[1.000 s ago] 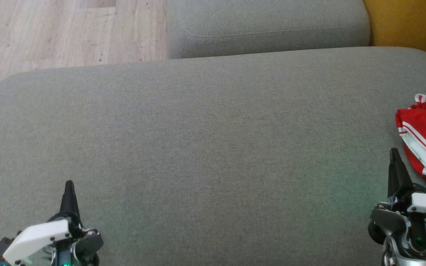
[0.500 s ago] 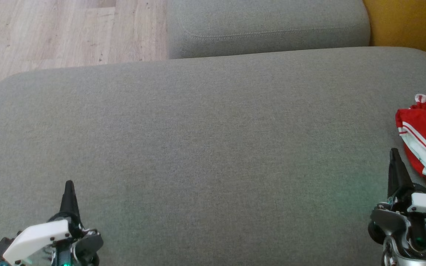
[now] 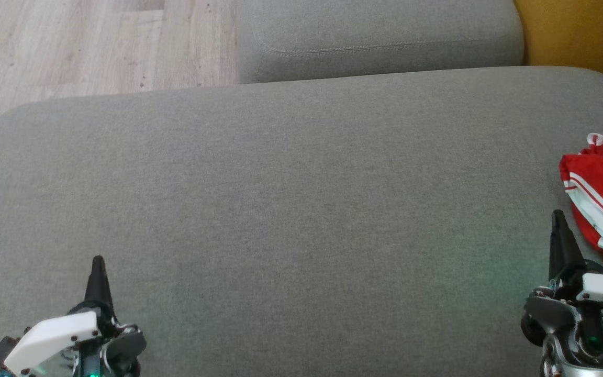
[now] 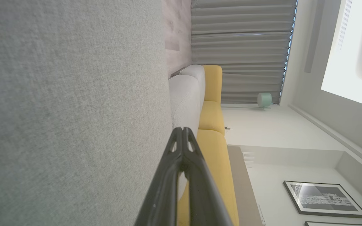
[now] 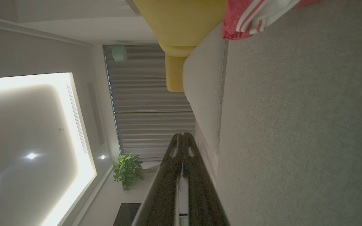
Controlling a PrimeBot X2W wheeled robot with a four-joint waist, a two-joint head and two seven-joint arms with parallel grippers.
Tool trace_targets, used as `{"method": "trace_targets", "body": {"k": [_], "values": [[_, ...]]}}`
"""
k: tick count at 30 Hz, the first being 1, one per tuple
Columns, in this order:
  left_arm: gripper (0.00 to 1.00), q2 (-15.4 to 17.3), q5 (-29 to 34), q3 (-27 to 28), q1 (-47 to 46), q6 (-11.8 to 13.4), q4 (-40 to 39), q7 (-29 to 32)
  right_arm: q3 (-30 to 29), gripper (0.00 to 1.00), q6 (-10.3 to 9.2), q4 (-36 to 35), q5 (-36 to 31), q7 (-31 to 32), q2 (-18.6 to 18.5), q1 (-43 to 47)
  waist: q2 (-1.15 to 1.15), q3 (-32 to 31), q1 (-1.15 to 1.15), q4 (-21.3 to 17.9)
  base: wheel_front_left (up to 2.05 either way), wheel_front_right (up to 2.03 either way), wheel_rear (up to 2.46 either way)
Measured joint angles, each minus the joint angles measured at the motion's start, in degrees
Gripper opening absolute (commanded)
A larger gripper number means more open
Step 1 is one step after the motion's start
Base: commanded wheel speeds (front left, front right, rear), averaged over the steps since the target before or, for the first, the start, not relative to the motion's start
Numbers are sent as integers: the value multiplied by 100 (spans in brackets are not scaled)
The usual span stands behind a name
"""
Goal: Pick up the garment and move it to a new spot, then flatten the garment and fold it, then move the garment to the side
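Garment (image 3: 602, 199) is left folded at the right end of the grey cushion (image 3: 301, 199), ungripped.
Red fabric with white stripes is seen lying on the cushion's right edge, partly cut off by the frame. Right gripper (image 3: 557, 214) is held over the cushion's near right corner, just beside the garment, jaws pressed together on nothing. Left gripper (image 3: 97, 260) is held over the cushion's near left corner, well apart from the garment, jaws likewise together and empty. Wood floor (image 3: 71, 47) is seen beyond the cushion's far left corner.
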Motion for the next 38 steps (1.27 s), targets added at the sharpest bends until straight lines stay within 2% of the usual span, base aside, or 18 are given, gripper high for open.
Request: {"method": "trace_targets", "body": {"k": [38], "values": [[0,0,0,0,0,0,0,0,0,0,0,0,-1,0,0,0,0,0,0,0,0,0,0]]}}
